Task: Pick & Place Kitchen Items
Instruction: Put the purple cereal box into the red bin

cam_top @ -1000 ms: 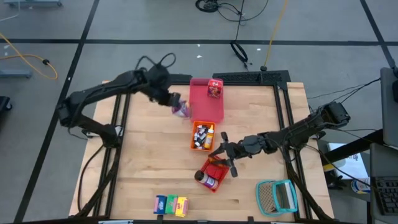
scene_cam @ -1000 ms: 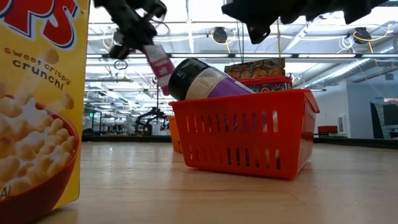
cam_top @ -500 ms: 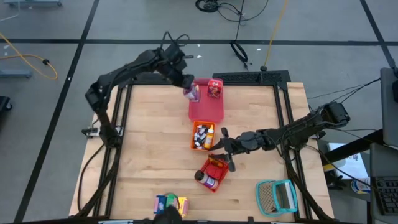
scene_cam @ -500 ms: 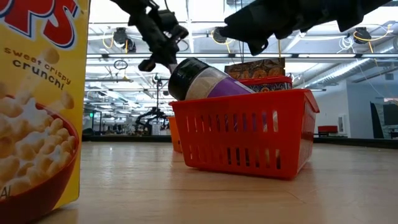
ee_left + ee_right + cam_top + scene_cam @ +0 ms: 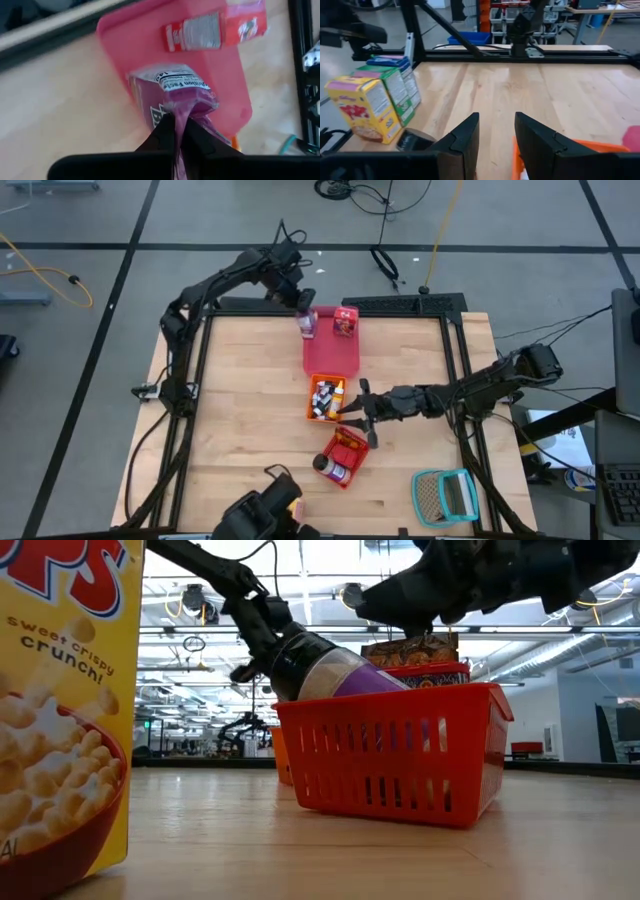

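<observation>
Pink tray [image 5: 330, 355]: you'll find it at the table's far edge, centre.
Orange tray [image 5: 313, 387]: just in front of the pink one.
Red basket [image 5: 400, 755]: nearer you, tilted.
Teal-framed mesh item [image 5: 446, 495]: your near right corner.

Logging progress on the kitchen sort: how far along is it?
Done: small bottles in the orange basket, a jar in the red basket, a red carton on the pink tray. In hand: left gripper holds a purple bag over that tray. Left: cartons at the table's front edge.
</observation>
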Controlling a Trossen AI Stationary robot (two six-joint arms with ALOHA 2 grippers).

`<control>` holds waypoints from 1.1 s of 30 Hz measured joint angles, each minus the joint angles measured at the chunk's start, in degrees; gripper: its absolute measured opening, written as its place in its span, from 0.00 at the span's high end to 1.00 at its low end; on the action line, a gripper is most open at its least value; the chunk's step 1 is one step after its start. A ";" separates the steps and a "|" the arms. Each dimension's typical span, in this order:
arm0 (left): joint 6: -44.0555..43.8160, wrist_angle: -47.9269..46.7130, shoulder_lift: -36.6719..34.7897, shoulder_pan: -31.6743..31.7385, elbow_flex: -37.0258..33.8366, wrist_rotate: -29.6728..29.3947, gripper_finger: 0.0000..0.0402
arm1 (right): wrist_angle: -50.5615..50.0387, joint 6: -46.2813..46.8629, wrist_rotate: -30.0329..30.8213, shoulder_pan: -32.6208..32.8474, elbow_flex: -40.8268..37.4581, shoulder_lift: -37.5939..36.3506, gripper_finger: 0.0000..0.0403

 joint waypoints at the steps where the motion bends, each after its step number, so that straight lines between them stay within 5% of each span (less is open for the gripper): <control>1: 0.47 -0.03 0.45 -0.02 0.52 -0.02 0.99 | 0.07 0.27 0.01 -0.29 -0.07 0.00 0.71; 12: 1.17 -0.61 1.75 0.56 6.08 -1.05 0.99 | -0.41 1.41 -0.22 -1.33 -0.13 0.00 0.71; 18: 1.62 -0.04 1.70 0.52 5.76 -4.72 0.99 | -0.85 1.29 -0.23 -1.33 -0.13 0.00 0.71; 28: -0.49 6.46 1.68 -0.17 5.42 -1.30 0.99 | -1.25 1.05 -0.22 -1.38 -0.13 0.00 0.71; 33: -0.93 3.63 2.51 0.03 5.33 -5.35 0.99 | -1.29 1.14 -0.23 -1.38 -0.13 0.00 0.71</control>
